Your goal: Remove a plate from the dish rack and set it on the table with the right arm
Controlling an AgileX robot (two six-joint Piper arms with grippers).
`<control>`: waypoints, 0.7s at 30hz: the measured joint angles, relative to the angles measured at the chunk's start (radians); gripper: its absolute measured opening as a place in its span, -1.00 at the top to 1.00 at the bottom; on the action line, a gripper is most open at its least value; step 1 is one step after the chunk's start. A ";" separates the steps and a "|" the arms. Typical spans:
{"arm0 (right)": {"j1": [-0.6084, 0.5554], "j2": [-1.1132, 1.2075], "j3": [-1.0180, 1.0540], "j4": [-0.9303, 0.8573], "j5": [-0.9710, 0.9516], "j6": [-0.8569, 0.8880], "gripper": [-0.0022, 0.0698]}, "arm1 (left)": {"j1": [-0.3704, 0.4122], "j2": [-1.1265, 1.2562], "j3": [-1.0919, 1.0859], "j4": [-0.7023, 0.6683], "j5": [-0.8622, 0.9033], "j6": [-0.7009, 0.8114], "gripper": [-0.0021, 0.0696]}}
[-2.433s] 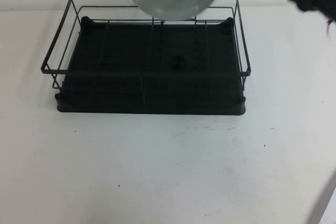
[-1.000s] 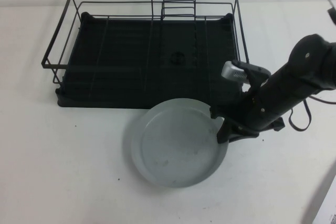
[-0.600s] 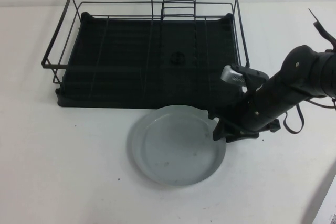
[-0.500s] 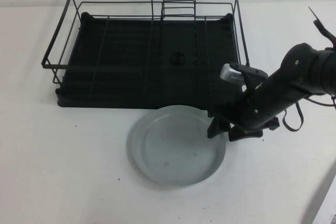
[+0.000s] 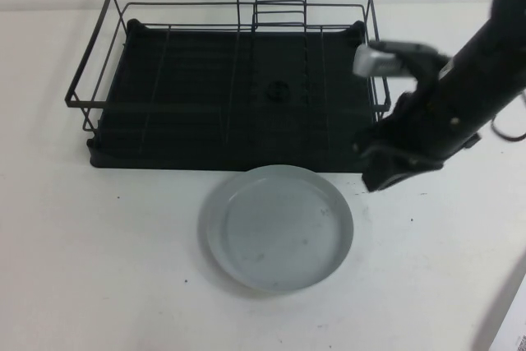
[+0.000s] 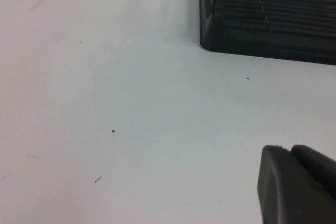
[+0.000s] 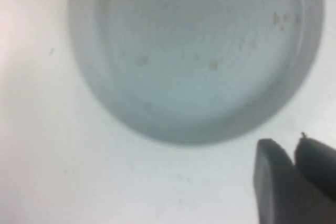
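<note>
Having let go, the right gripper point(image 5: 380, 172) is lifting clear, fingers close together and empty. The plate point(image 5: 278, 228) is lying flat on the table point(image 5: 99, 269), just before the dish rack point(image 5: 238, 80), toward the near edge. The left gripper point(image 6: 296, 187) is hovering over bare tabletop; whether it is clenched cannot be told.

The plate point(image 7: 197, 51) lies flat on the white surface point(image 7: 47, 182); the right claw point(image 7: 294, 179) hangs beside its rim, apart.

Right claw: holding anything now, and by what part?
Nothing. The right claw is shut and clear of the plate, which lies flat on the table. The left claw is over bare table, also empty.
</note>
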 joint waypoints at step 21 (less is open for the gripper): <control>0.000 -0.777 0.414 -0.144 0.057 -0.015 0.99 | 0.000 0.000 0.000 0.000 0.000 0.000 0.95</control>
